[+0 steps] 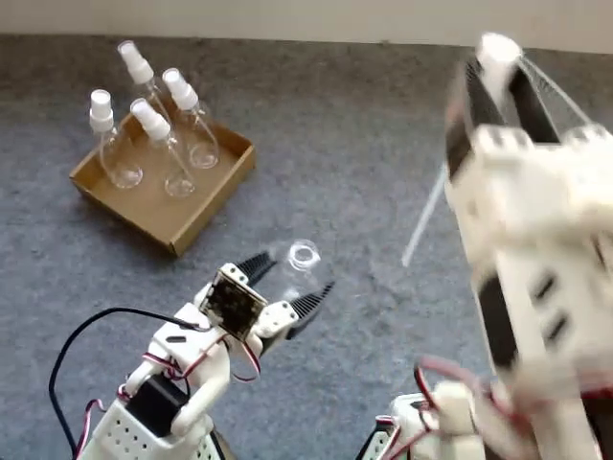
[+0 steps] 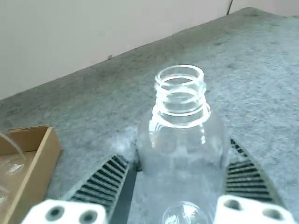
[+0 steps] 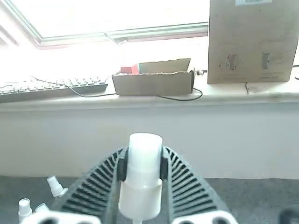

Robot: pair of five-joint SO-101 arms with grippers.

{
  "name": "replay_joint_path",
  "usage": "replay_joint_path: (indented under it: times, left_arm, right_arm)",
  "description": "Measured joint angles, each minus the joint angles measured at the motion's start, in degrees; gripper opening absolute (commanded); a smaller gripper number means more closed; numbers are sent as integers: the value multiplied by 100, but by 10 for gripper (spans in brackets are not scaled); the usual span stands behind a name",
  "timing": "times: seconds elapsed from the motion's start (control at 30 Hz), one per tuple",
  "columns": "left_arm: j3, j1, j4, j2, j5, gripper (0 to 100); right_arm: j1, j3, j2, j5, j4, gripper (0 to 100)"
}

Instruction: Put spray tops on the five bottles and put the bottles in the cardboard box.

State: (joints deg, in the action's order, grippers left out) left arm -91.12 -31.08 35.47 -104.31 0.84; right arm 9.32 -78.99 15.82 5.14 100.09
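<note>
Capping the last bottle (image 1: 299,268) is the step in hand, as I judge it. The left jaws are gripping this clear bottle's body at the near middle of the counter (image 1: 364,134), one finger pressing on each side, and its threaded neck is standing bare and open. Whether its base is resting on the counter or hanging just above it I cannot tell. The right jaws, raised at the far right, are pinching a white spray top (image 1: 499,50) between them, open only as wide as its collar. Four capped bottles (image 1: 168,153) are sitting in the cardboard box (image 1: 215,203) at the far left, so four of the five are looking finished.

The next move is probably asking the right arm to carry the top leftward and down, centre it over the open neck and seat it squarely. Meanwhile the left jaws are needing to hold the bottle firm against any twisting. After that, the bottle is heading for the box.
</note>
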Motion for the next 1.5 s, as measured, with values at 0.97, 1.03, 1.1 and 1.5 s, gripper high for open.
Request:
replay_joint_path:
  times: [0.97, 1.03, 1.1, 1.5]
  left_arm:
    - [-255, -1169, -35, 0, 0, 189]
    - [-255, -1169, -35, 0, 0, 189]
    - [-255, -1169, -35, 0, 0, 189]
    - [-264, -1169, -35, 0, 0, 189]
  right_arm:
    - [18, 7429, 4756, -9, -1934, 5]
    - [18, 8211, 5073, -9, -2462, 5]
    - [18, 8923, 5389, -9, -3007, 5]
    - [0, 10822, 6057, -9, -5011, 5]
